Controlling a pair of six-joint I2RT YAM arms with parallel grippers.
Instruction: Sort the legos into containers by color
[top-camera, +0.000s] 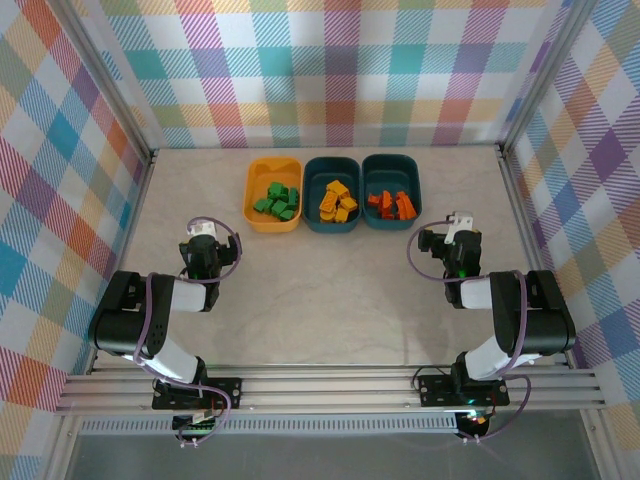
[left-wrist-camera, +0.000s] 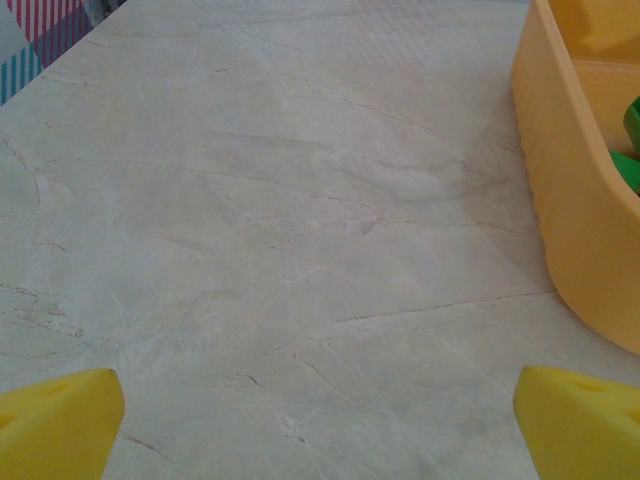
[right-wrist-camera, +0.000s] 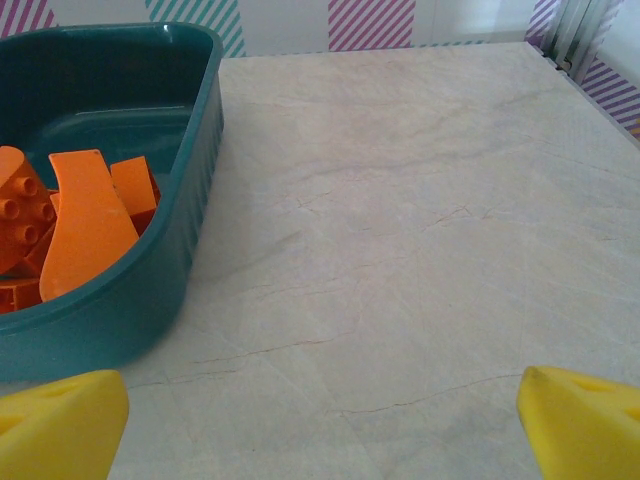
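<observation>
We see legos (top-camera: 337, 201) sorted by colour in three containers (top-camera: 332, 160), lying beyond both grippers; left gripper (top-camera: 203, 231), right gripper (top-camera: 460, 221) spread wide, holding nothing

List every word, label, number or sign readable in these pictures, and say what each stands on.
No readable text anywhere.
Yellow-orange plastic bin, middle dark teal plastic bin, right dark teal plastic bin: no print shows.
Orange studded plastic bricks: any marks on the studs are too blurred to read.
Checked cloth walls: pattern only.
</observation>
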